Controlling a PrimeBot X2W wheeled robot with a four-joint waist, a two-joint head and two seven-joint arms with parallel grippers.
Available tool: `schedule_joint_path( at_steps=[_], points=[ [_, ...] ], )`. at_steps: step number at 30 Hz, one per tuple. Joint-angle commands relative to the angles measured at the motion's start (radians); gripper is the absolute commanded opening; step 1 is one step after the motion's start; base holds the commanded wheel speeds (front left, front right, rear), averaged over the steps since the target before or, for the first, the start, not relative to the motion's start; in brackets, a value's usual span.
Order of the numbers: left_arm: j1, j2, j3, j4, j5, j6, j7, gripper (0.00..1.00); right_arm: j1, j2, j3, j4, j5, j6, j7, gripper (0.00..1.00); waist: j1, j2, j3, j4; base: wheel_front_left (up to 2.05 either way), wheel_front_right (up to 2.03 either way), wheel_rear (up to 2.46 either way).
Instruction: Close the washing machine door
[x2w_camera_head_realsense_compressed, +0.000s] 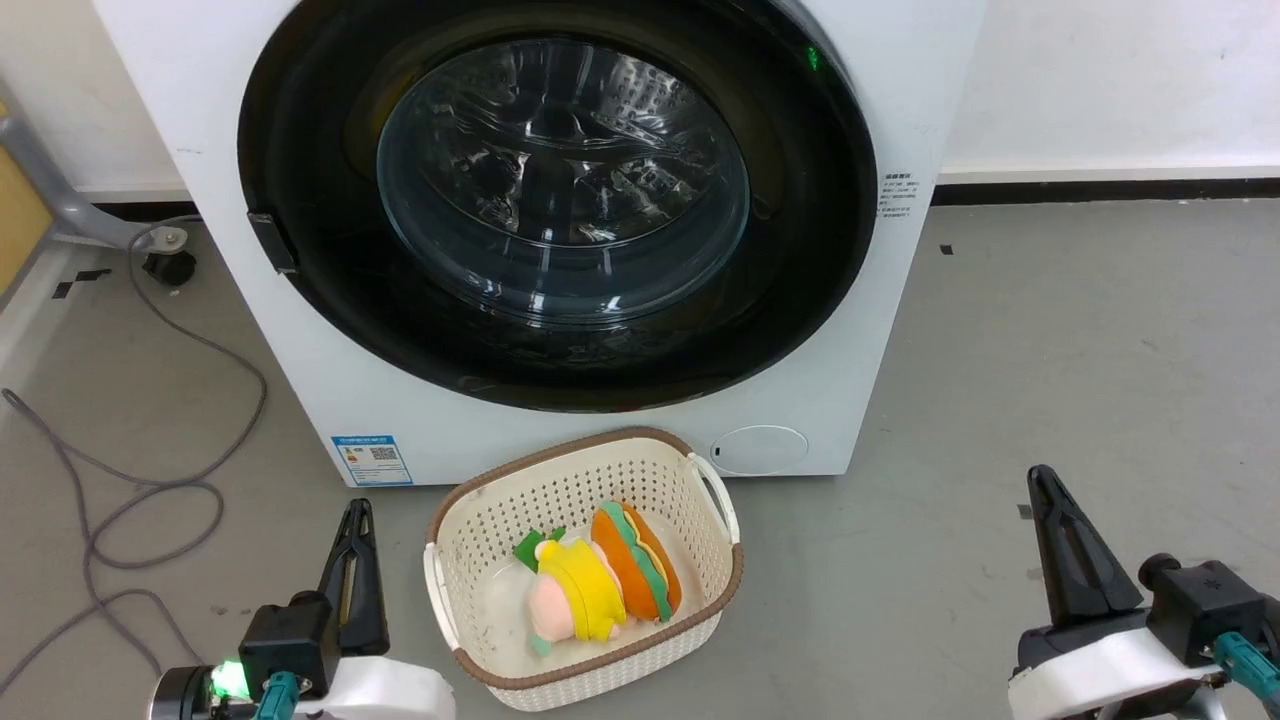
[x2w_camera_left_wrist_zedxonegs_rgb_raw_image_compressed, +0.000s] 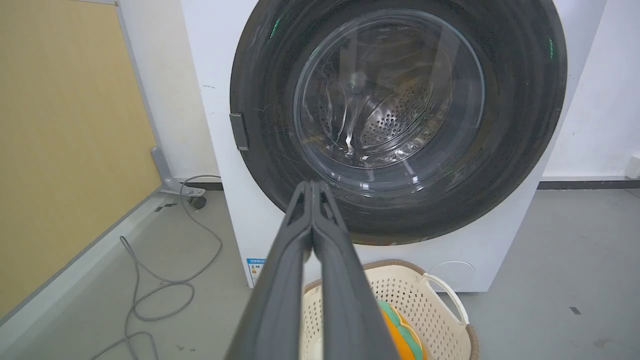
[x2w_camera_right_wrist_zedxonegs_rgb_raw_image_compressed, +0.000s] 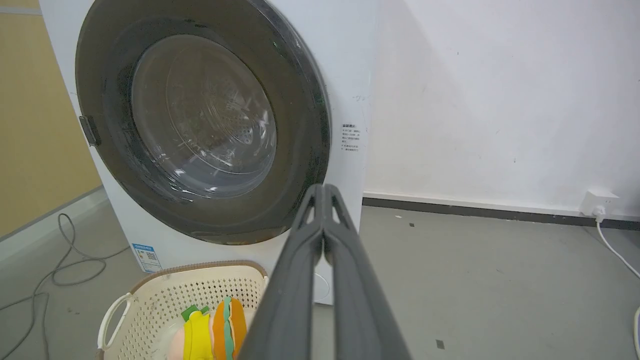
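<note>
Grey floor (x2w_camera_head_realsense_compressed: 1050, 330) fronts the washing machine (x2w_camera_head_realsense_compressed: 300, 400), and the door (x2w_camera_head_realsense_compressed: 560, 180) looks flush against it. We judge it heavy, stiff, glass-fragile; press the black rim (x2w_camera_head_realsense_compressed: 820, 250). Before the machine, our left gripper (x2w_camera_head_realsense_compressed: 358, 515) and right gripper (x2w_camera_head_realsense_compressed: 1045, 482) are pinched together, empty.

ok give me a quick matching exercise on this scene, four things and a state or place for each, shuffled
Things
1. door
2. basket
3. left claw
4. cable

States or places
A. lying loose, left of the washer
B. shut, holding nothing
C. shut against the washer front
D. holds soft toys, sits in front of the washer

Pairs: 1-C, 2-D, 3-B, 4-A
</note>
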Motion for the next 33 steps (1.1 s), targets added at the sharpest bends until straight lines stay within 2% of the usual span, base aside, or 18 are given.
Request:
schedule_joint_path(
  at_steps=[1,33],
  points=[
    [-0.003,0.0,0.001,-0.006,0.004,-0.005,0.005,0.0,0.003,0.001,0.002,-0.007,-0.002,0.0,0.005,0.0,0.0001,-0.0001,0.0,0.0,0.0,0.0,0.0],
    [-0.008,0.0,0.006,-0.025,0.014,-0.034,0.071,0.0,0.009,0.002,0.021,-0.032,-0.011,0.0,0.071,0.0,0.0001,-0.0001,0.001,0.016,0.0,0.0,0.0]
  ],
)
